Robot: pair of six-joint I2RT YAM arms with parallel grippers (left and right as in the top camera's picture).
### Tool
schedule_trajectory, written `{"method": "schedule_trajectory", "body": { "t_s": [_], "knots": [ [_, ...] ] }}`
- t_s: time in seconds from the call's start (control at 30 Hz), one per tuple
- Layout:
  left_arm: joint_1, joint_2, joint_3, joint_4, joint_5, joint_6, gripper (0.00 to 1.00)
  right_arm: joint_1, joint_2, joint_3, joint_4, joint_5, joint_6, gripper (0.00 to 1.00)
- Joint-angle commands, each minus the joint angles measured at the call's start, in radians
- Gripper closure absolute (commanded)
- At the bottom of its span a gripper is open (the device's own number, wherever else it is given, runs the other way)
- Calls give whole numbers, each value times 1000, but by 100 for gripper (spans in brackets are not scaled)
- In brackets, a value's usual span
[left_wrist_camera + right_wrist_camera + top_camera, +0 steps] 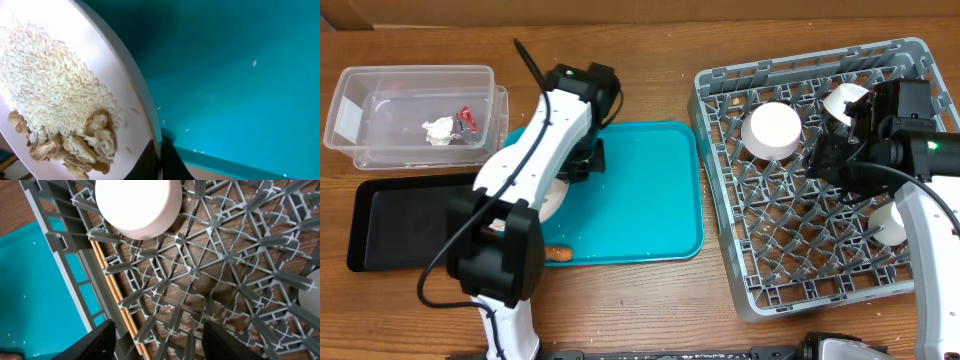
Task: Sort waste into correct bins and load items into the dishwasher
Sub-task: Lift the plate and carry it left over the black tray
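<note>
Brown wooden table — grain running sideways, even bright light, soft shadows

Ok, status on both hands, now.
Left hand shut on plate rim, rice and shells aboard, over teal tray. Right hand open, empty, above rack. Nothing blocking.

Wooden table carries four things: clear bin far left, black tray just below it, teal tray centre, grey rack right.

tray: glossy teal plastic | rack: matt grey plastic | table: grained wood | plate: smooth white
</note>
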Motion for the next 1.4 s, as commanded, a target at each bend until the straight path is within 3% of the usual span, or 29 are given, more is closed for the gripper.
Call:
{"method": "schedule_trajectory", "body": {
  "t_s": [0.0, 0.43, 0.67, 0.8, 1.2, 1.37],
  "knots": [
    [26, -113, 16, -40, -44, -44, 96, -3, 1, -4, -5, -1, -8, 42],
    [48, -416, -154, -80, -34, -45, 96, -3, 1, -4, -13, -2, -8, 42],
    [122, -470, -257, -74, -47, -34, 96, -3, 1, -4, -16, -1, -8, 42],
    [179, -470, -284, -8, -14, 33, 96, -3, 1, -4, -17, -2, -8, 42],
    [397, -470, -318, 195, 296, 296, 96, -3, 1, -4, -27, -1, -8, 42],
    [482, -469, -319, 232, 304, 348, 96, -3, 1, -4, -27, -1, -8, 42]
  ]
}}
